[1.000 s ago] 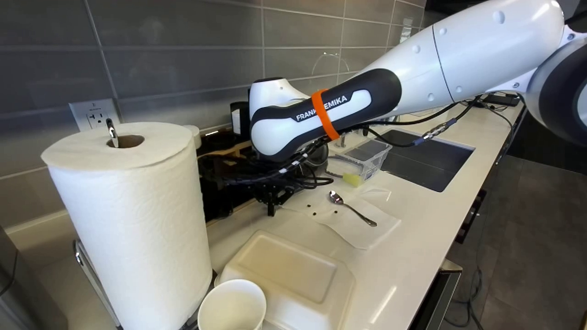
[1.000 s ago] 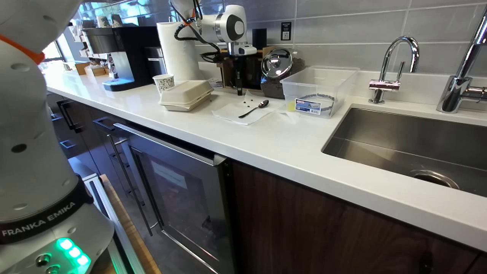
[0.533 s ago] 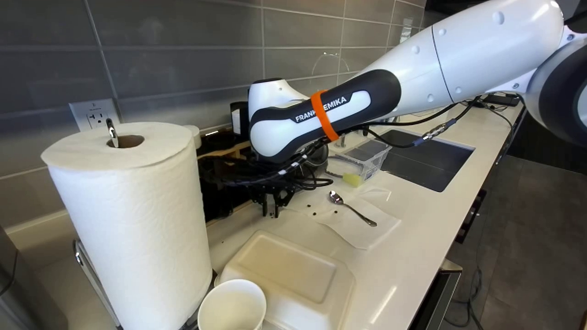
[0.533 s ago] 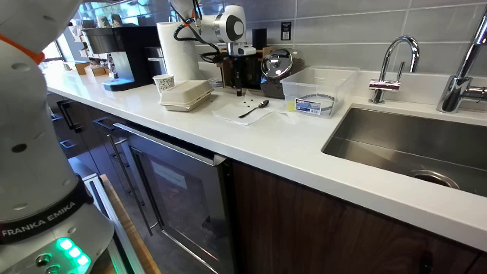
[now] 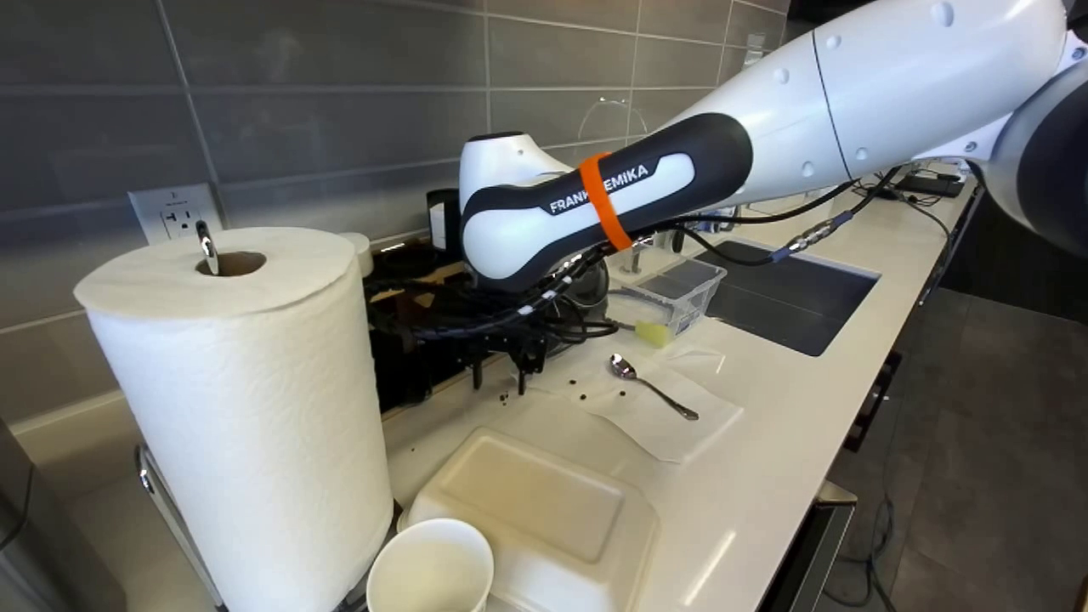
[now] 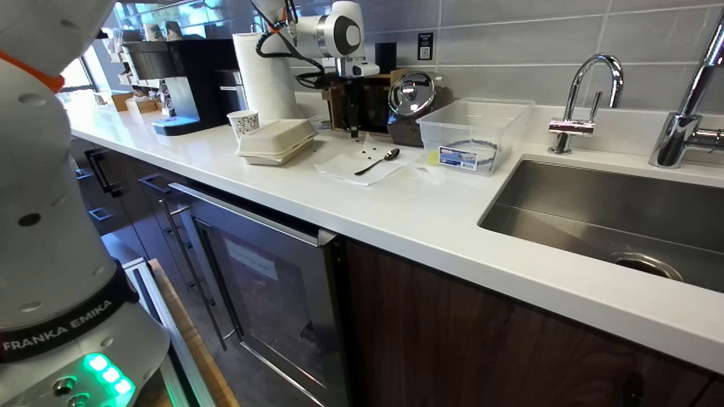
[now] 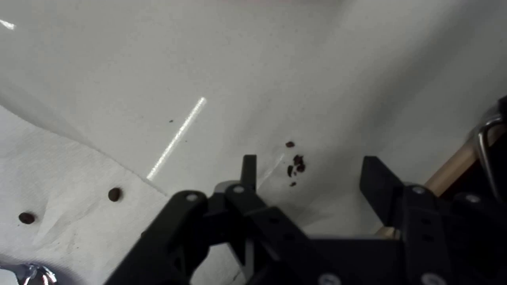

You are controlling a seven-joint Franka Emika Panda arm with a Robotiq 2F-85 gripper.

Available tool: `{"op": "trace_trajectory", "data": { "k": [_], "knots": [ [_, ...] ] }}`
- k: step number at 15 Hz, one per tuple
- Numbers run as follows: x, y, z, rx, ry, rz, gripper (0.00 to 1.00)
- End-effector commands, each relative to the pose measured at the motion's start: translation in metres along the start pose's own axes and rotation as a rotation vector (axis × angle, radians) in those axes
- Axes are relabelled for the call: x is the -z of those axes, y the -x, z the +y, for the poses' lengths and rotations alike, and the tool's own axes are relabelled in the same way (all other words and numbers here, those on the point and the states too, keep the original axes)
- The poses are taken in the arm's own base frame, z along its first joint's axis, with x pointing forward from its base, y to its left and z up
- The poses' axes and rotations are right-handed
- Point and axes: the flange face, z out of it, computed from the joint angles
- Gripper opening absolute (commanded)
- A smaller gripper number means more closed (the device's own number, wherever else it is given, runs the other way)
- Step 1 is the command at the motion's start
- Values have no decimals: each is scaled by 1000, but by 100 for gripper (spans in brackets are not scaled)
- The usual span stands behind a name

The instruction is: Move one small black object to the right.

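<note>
Wrist view: two small black objects [image 7: 115, 194] lie on a white paper sheet [image 7: 71, 166], with what looks like part of a third at the edge of the gripper [image 7: 309, 168]; in an exterior view three black objects [image 5: 583, 397] lie on that sheet. Off the sheet, a cluster of dark fragments [image 7: 299, 163] lies straight on the bench [image 7: 222, 59]. Which piece the task means cannot be told. The jaws point down above the bench and stand wide apart; in the wrist view the fragments show in the gap between them. A metal spoon [image 5: 627, 371] lies on the sheet, its bowl end nearer the black objects than its handle end. Near the sheet stands a clear plastic box [image 6: 452, 135], and just beside that a dark container [image 6: 412, 107] with a shiny round lid. On the sheet's opposite side sits a closed pale clamshell [image 5: 531, 501], with a paper cup [image 5: 431, 565] just beside it and an upright paper towel roll [image 5: 242, 408] near them. Beyond the box, a steel sink [image 6: 543, 234] is set into the bench, with chrome taps [image 6: 571, 126] behind it. A coffee machine [image 6: 209, 73] stands on the bench past the towel roll, well apart from the black objects.
</note>
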Motion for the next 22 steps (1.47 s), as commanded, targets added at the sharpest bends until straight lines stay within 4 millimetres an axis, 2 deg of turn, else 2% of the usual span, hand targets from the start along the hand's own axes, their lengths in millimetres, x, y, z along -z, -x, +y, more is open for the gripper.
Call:
{"op": "trace_trajectory", "data": {
  "k": [1,5,7,8,9,14,19,20,22],
  "knots": [
    [8,9,11,-7,16,-9,68],
    [19,18,25,8,17,-28,73],
    [31,26,36,24,25,-18,83],
    [38,31,43,38,26,-17,93],
    [45,36,51,58,32,-17,99],
    [94,57,100,309,42,-1,100],
    [132,53,164,441,102,-2,100],
    [124,48,131,397,76,-3,100],
    [134,45,139,394,68,5,100]
  ]
}}
